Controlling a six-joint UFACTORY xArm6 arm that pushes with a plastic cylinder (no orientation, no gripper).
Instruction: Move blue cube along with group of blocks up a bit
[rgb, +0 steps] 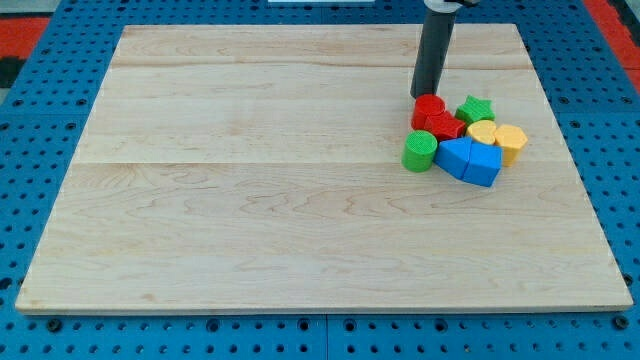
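Claw there is none: my tip (421, 95) is a bare rod end with nothing to open or close, resting at the top edge of the block cluster

It touches or nearly touches the red blocks (436, 117) on the tabletop (250, 190); a green star (475, 108) sits right of them, yellow blocks (498, 137) below it, a green cylinder (420, 152) at the cluster's left, and the blue cube (481, 165) with a blue triangular block (454, 156) lowest, at the view's right

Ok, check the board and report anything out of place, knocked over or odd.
Nothing stands out. The blocks sit in one tight cluster at the view's right: red blocks, green star, two yellow blocks, green cylinder and blue blocks. My tip rests just above the red ones. The wooden board looks undamaged.
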